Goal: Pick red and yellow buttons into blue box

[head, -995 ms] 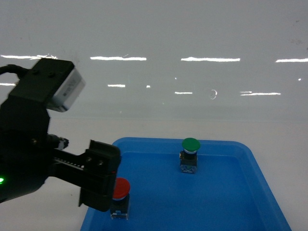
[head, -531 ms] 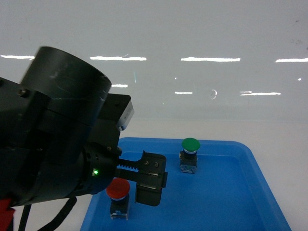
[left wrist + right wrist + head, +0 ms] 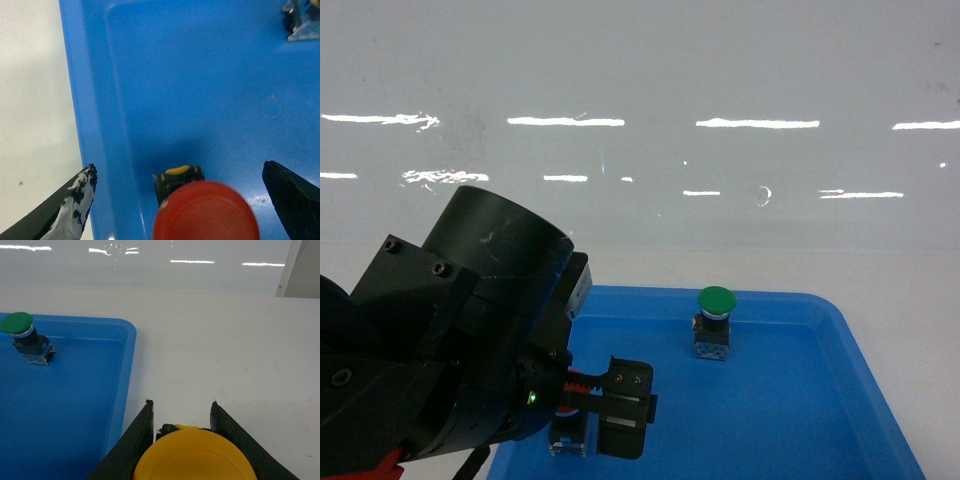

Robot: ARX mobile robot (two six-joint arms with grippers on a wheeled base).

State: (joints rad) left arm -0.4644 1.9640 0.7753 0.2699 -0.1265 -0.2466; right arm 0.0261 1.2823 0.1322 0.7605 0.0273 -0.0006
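The red button stands inside the blue box near its left wall. My left gripper is open, and its fingers stand wide on either side of the red cap without touching it. In the head view the left gripper covers most of the red cap, so only bits of it and the button's block show. My right gripper is shut on the yellow button, over the white table just right of the blue box. The right gripper is out of the head view.
A green-capped button stands upright in the far middle of the blue box; it also shows in the right wrist view as the green button. My left arm fills the head view's lower left. White table surrounds the box.
In the head view my left arm has swung over the box's left corner and dropped lower. Its gripper now covers most of the red cap, which was visible before.
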